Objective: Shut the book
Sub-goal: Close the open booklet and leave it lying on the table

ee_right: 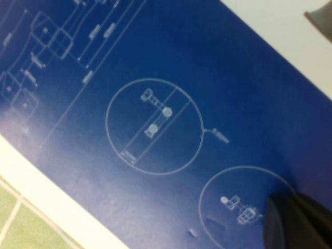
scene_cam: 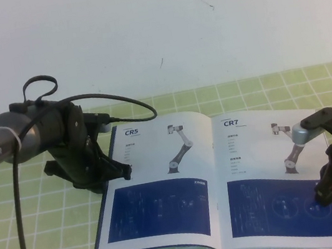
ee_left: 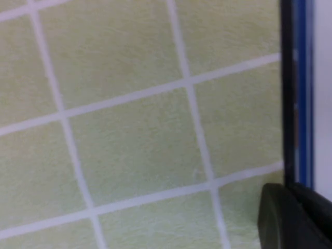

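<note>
An open booklet [scene_cam: 216, 180] lies flat on the green checked cloth, showing pages headed CR5 and CR7, each with a robot-arm picture and a dark blue drawing panel. My left gripper [scene_cam: 122, 169] sits low at the booklet's left edge, beside the CR5 page. In the left wrist view its dark tip [ee_left: 293, 220] meets the booklet's blue edge [ee_left: 301, 93]. My right gripper [scene_cam: 322, 201] is down on the blue panel of the CR7 page. In the right wrist view its tip [ee_right: 298, 223] rests on the blue drawing [ee_right: 155, 104].
The green checked cloth [scene_cam: 46, 244] covers the table up to a white wall behind. A black cable [scene_cam: 19, 204] hangs from the left arm down the left side. The booklet's front right corner lies close to the bottom edge of the high view.
</note>
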Available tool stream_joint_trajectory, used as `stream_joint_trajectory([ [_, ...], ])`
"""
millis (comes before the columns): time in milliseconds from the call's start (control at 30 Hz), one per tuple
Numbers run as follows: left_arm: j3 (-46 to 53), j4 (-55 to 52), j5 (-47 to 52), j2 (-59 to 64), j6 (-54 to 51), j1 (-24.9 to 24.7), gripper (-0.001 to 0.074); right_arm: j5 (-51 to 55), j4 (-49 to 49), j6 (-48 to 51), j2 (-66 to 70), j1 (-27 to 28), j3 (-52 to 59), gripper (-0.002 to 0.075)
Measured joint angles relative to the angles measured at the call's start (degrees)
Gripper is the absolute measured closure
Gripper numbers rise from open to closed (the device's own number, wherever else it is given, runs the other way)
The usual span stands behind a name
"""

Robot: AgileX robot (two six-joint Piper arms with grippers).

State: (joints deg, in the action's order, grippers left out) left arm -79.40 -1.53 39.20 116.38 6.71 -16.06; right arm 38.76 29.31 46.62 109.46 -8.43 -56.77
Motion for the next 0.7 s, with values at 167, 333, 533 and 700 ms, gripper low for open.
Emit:
stream_joint_trajectory([
  [167, -0.2, 5.5, 0.9, 0.1, -5.3, -0.5, 0.0738, 0.0, -0.1, 0.0, 0.0, 0.0, 0.0, 0.0727],
  [333, -0.3, 8.8, 2.3, 0.1, -8.2, -2.7, 0.0738, 0.1, -0.1, 0.0, 0.0, 0.0, 0.0, 0.0727],
  [533, -0.6, 9.7, 2.0, 0.2, -11.7, -5.4, 0.0738, 0.1, -0.1, 0.0, 0.0, 0.0, 0.0, 0.0727],
  [700, -0.8, -1.8, 2.5, 0.1, -3.8, -5.6, 0.0738, 0.1, -0.1, 0.0, 0.0, 0.0, 0.0, 0.0727],
])
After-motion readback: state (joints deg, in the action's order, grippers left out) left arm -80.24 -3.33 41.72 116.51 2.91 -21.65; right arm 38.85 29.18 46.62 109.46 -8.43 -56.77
